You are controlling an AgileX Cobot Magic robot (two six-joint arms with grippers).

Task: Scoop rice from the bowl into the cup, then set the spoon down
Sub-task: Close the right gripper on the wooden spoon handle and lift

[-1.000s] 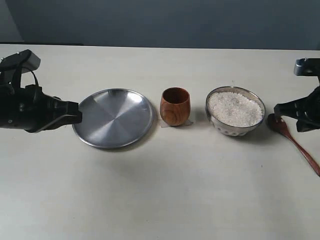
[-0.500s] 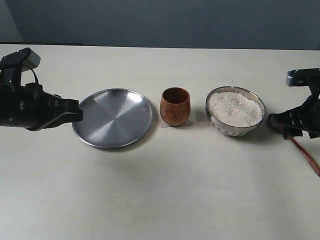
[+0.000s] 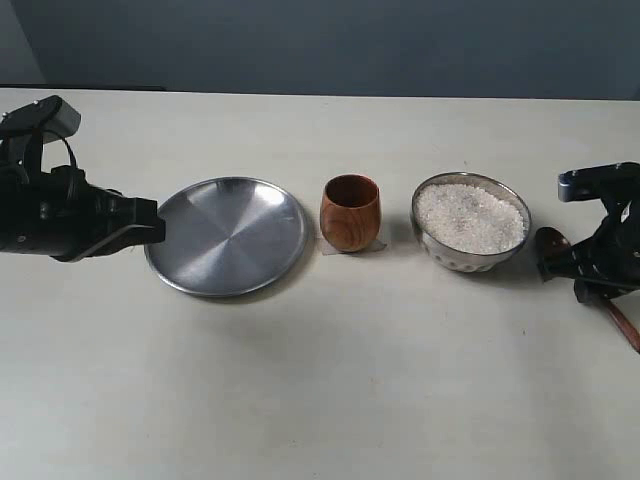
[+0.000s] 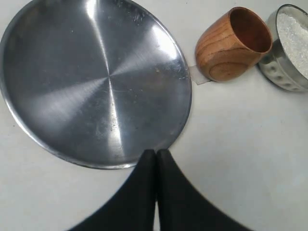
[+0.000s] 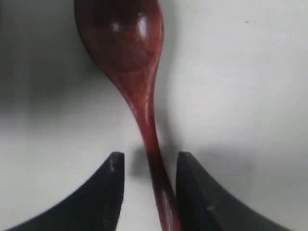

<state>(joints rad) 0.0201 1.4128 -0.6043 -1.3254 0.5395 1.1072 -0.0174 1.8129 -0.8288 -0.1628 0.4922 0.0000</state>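
Note:
The steel bowl [image 3: 471, 221] holds a heap of white rice [image 3: 470, 216] and stands right of the wooden cup [image 3: 350, 212]. The dark wooden spoon [image 3: 552, 245] lies on the table to the right of the bowl, its handle running toward the table's right edge. My right gripper [image 3: 590, 272] is low over the spoon's neck and open, with the thin handle [image 5: 155, 159] between its two fingers, close to one of them. My left gripper [image 3: 150, 227] is shut and empty at the left rim of the flat steel plate [image 3: 226, 236].
The plate [image 4: 96, 82] lies left of the cup [image 4: 232, 44], and a corner of the bowl [image 4: 288, 48] shows in the left wrist view. Bare table lies in front of all the objects.
My right gripper has come down and toward the table's front, from beside the spoon's head to astride its neck. The left arm has not moved.

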